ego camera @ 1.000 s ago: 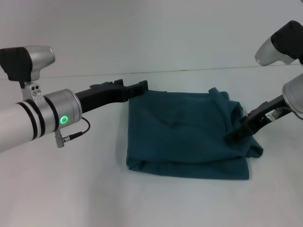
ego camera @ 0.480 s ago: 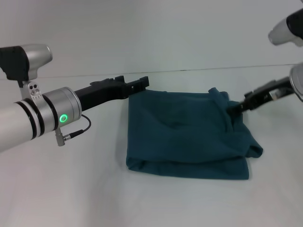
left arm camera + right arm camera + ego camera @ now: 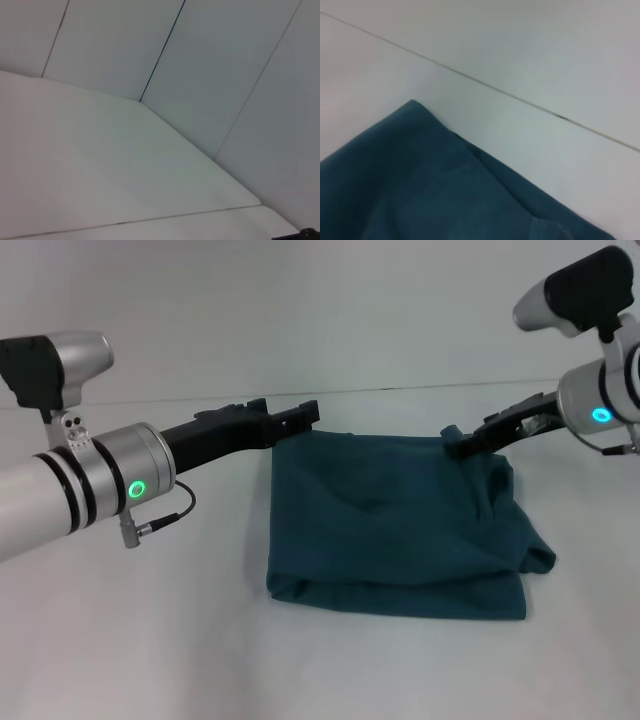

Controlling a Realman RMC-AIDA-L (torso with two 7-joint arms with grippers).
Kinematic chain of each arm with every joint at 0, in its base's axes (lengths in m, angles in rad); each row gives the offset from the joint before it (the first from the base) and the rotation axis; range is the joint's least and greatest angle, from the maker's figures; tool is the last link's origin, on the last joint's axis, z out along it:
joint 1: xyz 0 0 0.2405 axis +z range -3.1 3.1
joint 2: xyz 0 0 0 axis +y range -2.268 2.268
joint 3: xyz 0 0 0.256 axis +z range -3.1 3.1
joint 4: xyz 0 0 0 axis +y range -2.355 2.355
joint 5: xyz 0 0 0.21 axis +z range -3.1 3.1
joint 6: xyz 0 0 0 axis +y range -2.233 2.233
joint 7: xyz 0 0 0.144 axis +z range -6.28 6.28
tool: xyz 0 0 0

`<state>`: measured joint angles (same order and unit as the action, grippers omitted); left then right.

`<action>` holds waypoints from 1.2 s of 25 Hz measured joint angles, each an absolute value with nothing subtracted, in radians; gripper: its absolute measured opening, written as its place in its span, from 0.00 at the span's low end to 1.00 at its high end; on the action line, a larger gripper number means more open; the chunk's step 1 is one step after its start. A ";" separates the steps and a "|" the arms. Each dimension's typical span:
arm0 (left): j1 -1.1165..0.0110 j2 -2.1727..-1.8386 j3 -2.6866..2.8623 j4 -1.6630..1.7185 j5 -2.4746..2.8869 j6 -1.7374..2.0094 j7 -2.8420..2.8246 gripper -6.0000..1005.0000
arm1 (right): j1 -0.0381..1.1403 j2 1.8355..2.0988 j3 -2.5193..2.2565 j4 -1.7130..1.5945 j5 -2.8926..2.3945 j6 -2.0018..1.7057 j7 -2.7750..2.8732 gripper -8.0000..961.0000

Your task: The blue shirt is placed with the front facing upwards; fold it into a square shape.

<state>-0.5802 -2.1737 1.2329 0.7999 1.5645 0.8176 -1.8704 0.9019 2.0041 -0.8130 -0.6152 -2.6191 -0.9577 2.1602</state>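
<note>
head: teal shirt point(image 3: 395, 525) folded roughly square on table point(image 3: 150, 640), plain side up, lumpy right edge; left claw point(image 3: 298, 420) at its far-left corner, right claw point(image 3: 470, 445) at far-right corner, grips unclear | left wrist: wall point(image 3: 200, 60), table only | right wrist: shirt corner point(image 3: 420, 180)

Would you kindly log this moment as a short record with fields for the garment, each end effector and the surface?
garment: the blue shirt, folded into a rough rectangle, lettering not visible, right side bunched and uneven
left end effector: left end effector, at the shirt's far left corner
right end effector: right end effector, at the shirt's far right corner
surface: white table, shirt lying flat on it
fold status: roughly square, edges not tidy
</note>
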 joint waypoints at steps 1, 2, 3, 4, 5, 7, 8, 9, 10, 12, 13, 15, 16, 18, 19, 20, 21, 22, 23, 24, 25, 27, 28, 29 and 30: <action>-0.580 -2.174 1.232 0.800 1.564 0.819 -1.870 0.86 | 0.902 2.005 -0.813 -0.606 -2.619 -0.946 2.158 0.89; -0.580 -2.174 1.232 0.800 1.564 0.821 -1.870 0.86 | 0.902 2.006 -0.813 -0.601 -2.619 -0.937 2.157 0.88; -0.580 -2.174 1.232 0.800 1.564 0.821 -1.868 0.86 | 0.901 2.007 -0.813 -0.597 -2.618 -0.928 2.156 0.88; -0.580 -2.174 1.232 0.800 1.563 0.821 -1.865 0.86 | 0.900 2.008 -0.813 -0.595 -2.618 -0.919 2.156 0.87; -0.580 -2.174 1.232 0.800 1.563 0.821 -1.862 0.86 | 0.899 2.009 -0.813 -0.595 -2.618 -0.913 2.157 0.87; -0.580 -2.174 1.232 0.800 1.562 0.821 -1.858 0.86 | 0.897 2.013 -0.813 -0.594 -2.617 -0.902 2.159 0.86; -0.581 -2.174 1.232 0.800 1.562 0.821 -1.857 0.86 | 0.896 2.015 -0.813 -0.594 -2.617 -0.896 2.159 0.84; -0.581 -2.174 1.232 0.799 1.562 0.821 -1.857 0.86 | 0.895 2.018 -0.813 -0.594 -2.617 -0.890 2.160 0.81; -0.581 -2.174 1.232 0.799 1.562 0.821 -1.856 0.86 | 0.895 2.019 -0.813 -0.591 -2.617 -0.885 2.160 0.79; -0.581 -2.174 1.232 0.799 1.562 0.821 -1.855 0.86 | 0.896 2.022 -0.812 -0.583 -2.617 -0.876 2.162 0.75; -0.581 -2.174 1.232 0.799 1.562 0.821 -1.855 0.86 | 0.898 2.023 -0.812 -0.578 -2.617 -0.870 2.162 0.70; -0.581 -2.174 1.232 0.799 1.561 0.821 -1.854 0.86 | 0.901 2.028 -0.812 -0.571 -2.617 -0.859 2.162 0.62; -0.580 -2.174 1.232 0.799 1.561 0.820 -1.852 0.86 | 0.902 2.030 -0.812 -0.569 -2.617 -0.853 2.162 0.57; -0.580 -2.174 1.232 0.799 1.559 0.818 -1.849 0.86 | 0.903 2.035 -0.813 -0.568 -2.617 -0.844 2.162 0.49; -0.580 -2.174 1.232 0.799 1.554 0.818 -1.846 0.86 | 0.903 2.036 -0.813 -0.567 -2.617 -0.837 2.163 0.45; -0.579 -2.174 1.232 0.796 1.546 0.818 -1.842 0.86 | 0.903 2.038 -0.813 -0.565 -2.617 -0.829 2.163 0.41; -0.579 -2.174 1.232 0.795 1.540 0.818 -1.838 0.86 | 0.903 2.039 -0.813 -0.563 -2.617 -0.825 2.163 0.37; -0.578 -2.174 1.232 0.793 1.531 0.819 -1.832 0.86 | 0.903 2.040 -0.812 -0.561 -2.617 -0.821 2.163 0.33; -0.578 -2.174 1.231 0.792 1.525 0.819 -1.826 0.86 | 0.903 2.040 -0.812 -0.559 -2.617 -0.818 2.166 0.29; -0.577 -2.174 1.231 0.791 1.520 0.819 -1.821 0.86 | 0.904 2.040 -0.812 -0.557 -2.617 -0.813 2.169 0.26; -0.577 -2.174 1.231 0.790 1.518 0.819 -1.820 0.86 | 0.904 2.040 -0.812 -0.555 -2.617 -0.809 2.171 0.23; -0.576 -2.174 1.231 0.790 1.515 0.819 -1.818 0.86 | 0.904 2.041 -0.813 -0.549 -2.617 -0.800 2.175 0.16; -0.576 -2.174 1.230 0.790 1.514 0.819 -1.818 0.86 | 0.905 2.042 -0.813 -0.547 -2.617 -0.797 2.175 0.13; -0.576 -2.174 1.230 0.790 1.514 0.820 -1.818 0.86 | 0.905 2.042 -0.813 -0.546 -2.618 -0.794 2.175 0.10; -0.576 -2.174 1.230 0.792 1.513 0.820 -1.818 0.86 | 0.905 2.042 -0.813 -0.546 -2.619 -0.789 2.176 0.09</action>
<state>-0.5763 -2.1737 1.2302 0.7919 1.5134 0.8196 -1.8177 0.9053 2.0417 -0.8130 -0.5456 -2.6186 -0.7885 2.1759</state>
